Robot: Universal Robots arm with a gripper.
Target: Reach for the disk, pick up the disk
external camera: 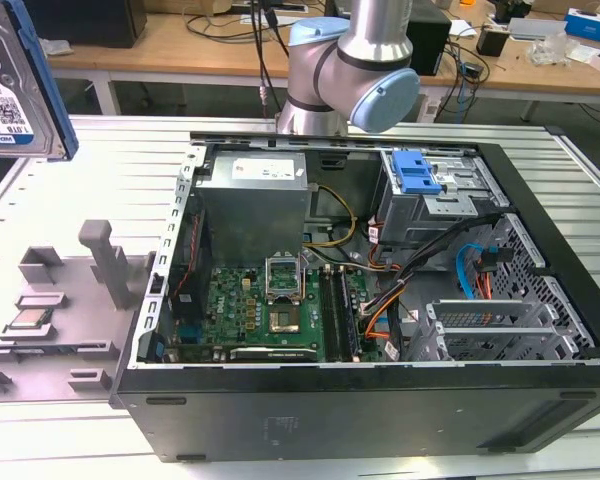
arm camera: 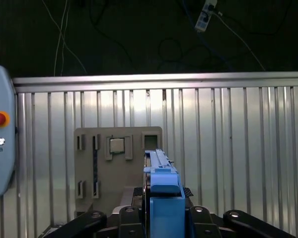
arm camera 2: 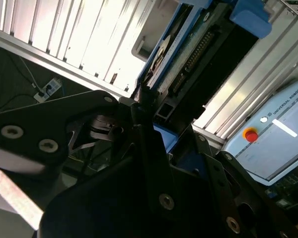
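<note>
Nearest the lens in the first wrist view is your gripper (arm camera: 164, 215). Its black metal links sit one on each side of a bright blue plastic bracket, closed in to about the bracket's width. It appears to be clamped on the disk (arm camera: 160, 166), though the contact itself is hidden behind the links. The disk stands edge-on between the fingers, a thin silver slab running away from the camera. In the second wrist view you see the disk (arm camera 2: 181, 57) edge-on too, with a row of pins along its side, reaching out beyond the dark jointed links.

In the exterior view, start at the left. The disk (external camera: 10, 95) hangs in the air in the upper left of the frame, very close to the camera. Its flat face carries a white-and-blue label, and the blue bracket runs along its edge. Below it, on the ribbed aluminium table (external camera: 100, 160), lies a matte grey fixture plate (external camera: 70, 300) with a small square chip (external camera: 30, 320) in one recess. To the right stands the open black computer case (external camera: 380, 410) with a green motherboard (external camera: 270, 310) inside. Further right is a grey drive cage (external camera: 430, 200) with a blue latch (external camera: 417, 172).
</note>
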